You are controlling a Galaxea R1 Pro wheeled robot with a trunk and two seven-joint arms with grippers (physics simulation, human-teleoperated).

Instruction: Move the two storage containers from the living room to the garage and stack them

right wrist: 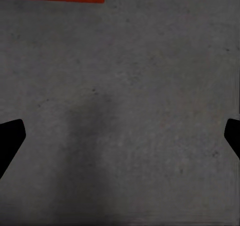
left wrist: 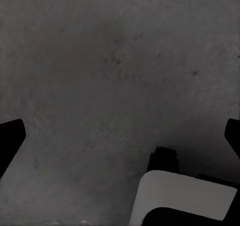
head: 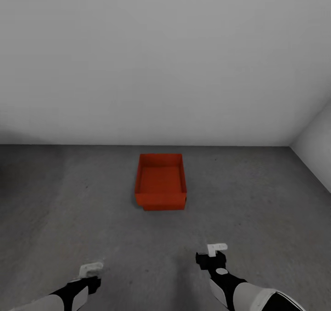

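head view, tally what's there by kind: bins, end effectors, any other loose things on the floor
orange-red storage container, standing open-top on the grey concrete floor: 1
end effectors, left end effector and right end effector, both empty: 2
other loose things: 0
total: 3

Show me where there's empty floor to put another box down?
Bare floor lies left of the storage container and right of it toward the side wall. There is more between it and the open left tool and right tool. Nowhere looks crowded.
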